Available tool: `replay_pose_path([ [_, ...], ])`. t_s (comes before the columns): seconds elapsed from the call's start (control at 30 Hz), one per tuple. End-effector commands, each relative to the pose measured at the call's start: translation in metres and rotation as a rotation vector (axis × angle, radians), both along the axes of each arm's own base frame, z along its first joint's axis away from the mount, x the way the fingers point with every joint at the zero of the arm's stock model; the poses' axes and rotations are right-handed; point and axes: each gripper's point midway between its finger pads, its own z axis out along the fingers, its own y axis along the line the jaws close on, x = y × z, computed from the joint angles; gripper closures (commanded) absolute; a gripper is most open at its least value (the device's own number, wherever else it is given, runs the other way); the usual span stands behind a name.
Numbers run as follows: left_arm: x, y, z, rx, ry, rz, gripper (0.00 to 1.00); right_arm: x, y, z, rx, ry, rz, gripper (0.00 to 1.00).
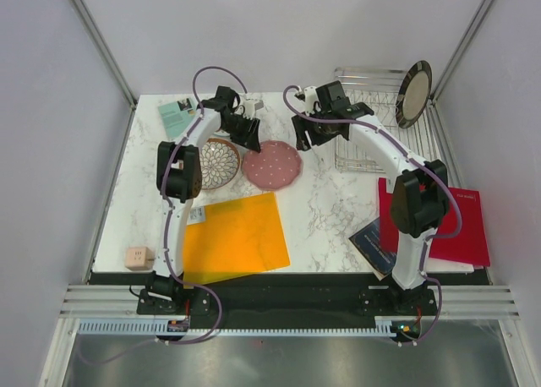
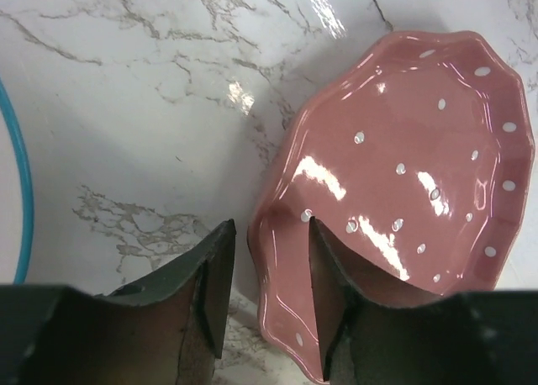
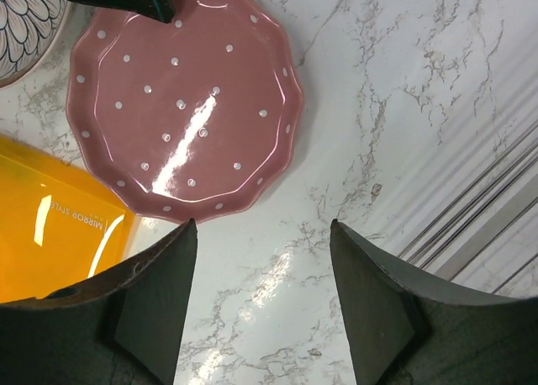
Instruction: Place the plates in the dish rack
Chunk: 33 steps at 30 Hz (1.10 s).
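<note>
The left gripper [image 2: 271, 225] is narrowly parted, its fingers straddling the near rim of the pink dotted scalloped plate [image 2: 403, 150] without pinching it. The right gripper [image 3: 262, 225] gapes wide over the white marble table [image 3: 403, 91], holding nothing. The pink plate lies ahead of its left finger. Farther right stands the silver wire dish rack [image 1: 363, 157], with a dark-rimmed round plate [image 1: 414, 93] upright inside.

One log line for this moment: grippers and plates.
left gripper: open, straddling pink plate rim | right gripper: open, empty | dark-rimmed plate: upright in dish rack
</note>
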Motion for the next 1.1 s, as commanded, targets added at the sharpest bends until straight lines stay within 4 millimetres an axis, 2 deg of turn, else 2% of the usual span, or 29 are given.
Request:
replay_pose_path([
  [0.0,-0.015,-0.003,0.001,-0.024,0.039,-0.084,0.55,-0.001,-0.011,0.014,0.033,-0.004,-0.033,0.28],
  [0.03,-0.017,-0.003,-0.001,-0.025,0.049,-0.090,0.57,-0.001,-0.014,0.013,0.036,0.000,-0.036,0.28],
  [0.13,-0.024,-0.001,-0.005,-0.021,0.077,-0.107,0.71,0.001,-0.018,0.013,0.037,0.004,-0.045,0.28],
  [0.17,-0.023,0.001,-0.006,-0.023,0.084,-0.099,0.78,0.001,-0.018,0.011,0.037,0.005,-0.045,0.28],
  [0.23,-0.022,0.004,-0.008,-0.039,0.109,-0.076,0.85,0.003,-0.019,0.011,0.036,0.005,-0.047,0.28],
  [0.3,-0.012,0.010,-0.004,-0.074,0.132,-0.016,0.97,0.002,-0.019,0.009,0.034,0.010,-0.047,0.28],
  [0.37,0.001,0.013,0.015,-0.157,0.146,0.044,0.98,0.004,-0.018,0.008,0.038,0.012,-0.043,0.28],
  [0.43,0.006,0.011,0.036,-0.222,0.123,0.041,0.98,0.008,-0.016,0.012,0.052,0.008,-0.035,0.28],
  [0.5,0.005,0.010,0.055,-0.281,0.106,0.017,0.98,0.008,-0.010,0.014,0.083,0.017,-0.012,0.28],
  [0.53,0.002,0.005,0.076,-0.350,0.100,-0.008,0.98,0.012,-0.010,0.016,0.092,0.014,-0.011,0.28],
  [0.73,-0.008,0.001,0.132,-0.505,0.100,-0.035,0.98,0.019,0.000,0.017,0.154,0.034,0.025,0.28],
  [0.87,-0.008,-0.003,0.160,-0.553,0.077,-0.042,0.98,0.024,0.005,0.010,0.167,0.045,0.025,0.27],
  [1.0,-0.007,-0.004,0.171,-0.561,0.054,-0.042,0.98,0.034,0.012,-0.004,0.188,0.082,0.014,0.26],
  [1.07,-0.008,-0.005,0.177,-0.566,0.059,-0.031,0.98,0.035,0.020,-0.002,0.231,0.092,0.026,0.25],
])
